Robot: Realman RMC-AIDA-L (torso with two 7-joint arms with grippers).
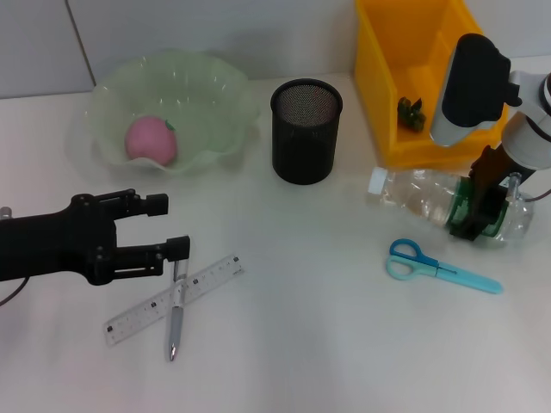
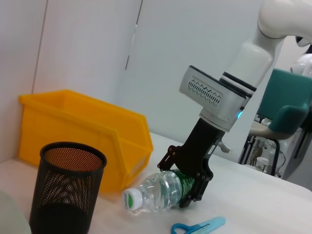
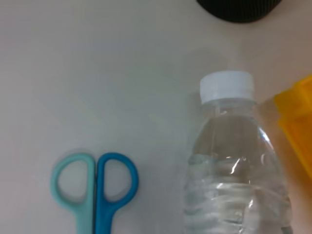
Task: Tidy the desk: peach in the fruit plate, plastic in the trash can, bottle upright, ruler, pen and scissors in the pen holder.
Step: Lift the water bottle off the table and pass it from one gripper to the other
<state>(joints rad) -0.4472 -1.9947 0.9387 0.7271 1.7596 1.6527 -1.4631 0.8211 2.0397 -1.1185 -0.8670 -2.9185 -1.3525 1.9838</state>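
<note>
Peach [image 1: 151,140] in fruit plate [image 1: 219,86] upper left; bottle [image 1: 422,195] lying at right, pinched by right gripper [image 1: 479,209] jaws; ruler [image 1: 175,298], pen [image 1: 176,314], scissors [image 1: 439,267] outstanding on counter [image 1: 301,344]; left gripper [image 1: 164,228] jaws spread at lower left.

White desk [image 1: 310,344] under everything, pale panelled wall [image 1: 215,34] behind it, teal chair [image 2: 285,109] off in the background of the left wrist view — partly cut off, other furniture there too blurred to name
</note>
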